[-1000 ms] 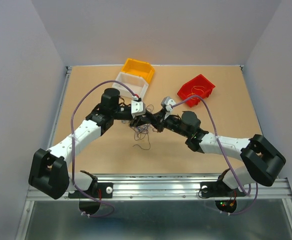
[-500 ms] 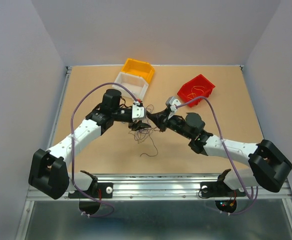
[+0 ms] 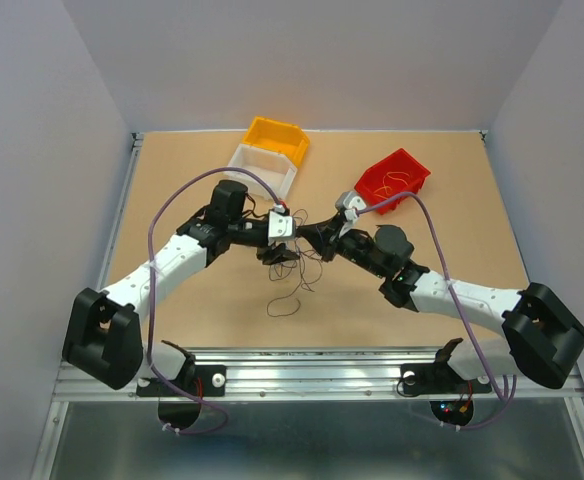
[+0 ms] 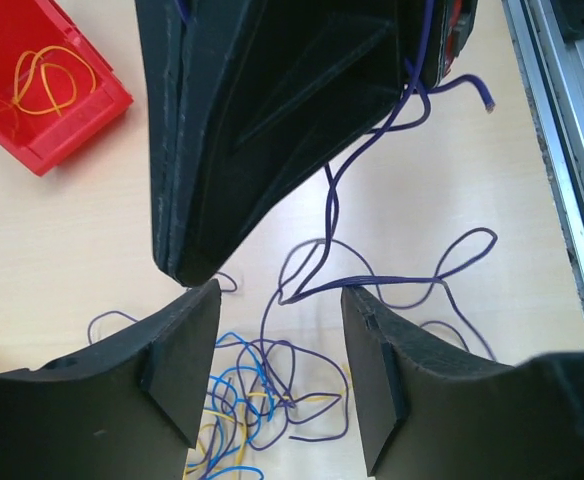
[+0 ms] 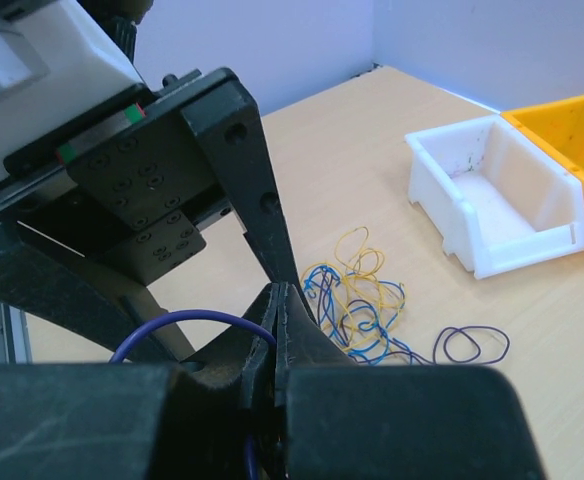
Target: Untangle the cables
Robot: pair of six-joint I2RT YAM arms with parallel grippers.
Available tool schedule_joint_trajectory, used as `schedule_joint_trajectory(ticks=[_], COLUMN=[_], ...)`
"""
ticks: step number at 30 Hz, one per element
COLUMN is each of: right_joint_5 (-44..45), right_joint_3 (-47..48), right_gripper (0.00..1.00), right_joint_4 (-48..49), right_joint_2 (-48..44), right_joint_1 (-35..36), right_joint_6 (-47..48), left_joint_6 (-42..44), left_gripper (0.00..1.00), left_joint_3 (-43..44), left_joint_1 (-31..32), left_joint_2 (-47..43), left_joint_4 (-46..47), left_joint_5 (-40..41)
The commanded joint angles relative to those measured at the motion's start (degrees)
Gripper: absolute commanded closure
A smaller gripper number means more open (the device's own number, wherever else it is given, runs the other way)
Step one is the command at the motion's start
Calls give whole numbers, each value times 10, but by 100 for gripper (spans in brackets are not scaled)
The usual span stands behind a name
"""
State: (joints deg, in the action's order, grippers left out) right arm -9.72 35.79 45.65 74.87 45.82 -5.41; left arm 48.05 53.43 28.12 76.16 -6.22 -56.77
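As right gripper [image 5: 275, 300], clenched on thin purple wire [image 5: 187, 318], is drawing it out of tangled blue-yellow wire clump [image 5: 357, 300], left gripper [image 4: 282, 290] is lowering open.

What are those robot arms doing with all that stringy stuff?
It's an untangling job. The right gripper is shut on a purple wire, holding one end up. The left gripper is lowering, open, over the tangle of blue, yellow and purple wires on the table. Some yellow wire lies in the red bin.

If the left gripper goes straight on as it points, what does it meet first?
Probably the purple cable hanging from the right gripper, just ahead of the left gripper; depth is unclear.
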Motion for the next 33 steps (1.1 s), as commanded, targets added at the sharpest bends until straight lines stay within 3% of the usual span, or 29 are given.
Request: schedule_joint_trajectory(ticks=[1, 12, 17, 20, 25, 27, 33], right_joint_5=[17, 23, 26, 32, 35, 39, 72], right_joint_3=[1, 9, 9, 9, 9, 10, 8], right_gripper=[99, 99, 100, 100, 99, 99, 99], right_joint_4=[32, 32, 33, 34, 37, 37, 37], right_joint_2=[-10, -10, -13, -14, -10, -7, 0], right_joint_1=[1, 1, 1, 1, 1, 1, 1], right_joint_6=[-5, -12, -13, -14, -14, -14, -7], left_joint_6=[17, -14, -38, -50, -59, -61, -69], left_gripper=[37, 34, 41, 50, 86, 94, 100], left_joint_3=[20, 20, 30, 35, 39, 37, 36], left_joint_1=[1, 1, 1, 2, 1, 2, -2], left_joint_2=[1, 36, 56, 65, 62, 58, 31], left_joint_4=[-13, 25, 44, 45, 45, 45, 35], left_joint_5=[-29, -59, -69, -80, -88, -90, -96])
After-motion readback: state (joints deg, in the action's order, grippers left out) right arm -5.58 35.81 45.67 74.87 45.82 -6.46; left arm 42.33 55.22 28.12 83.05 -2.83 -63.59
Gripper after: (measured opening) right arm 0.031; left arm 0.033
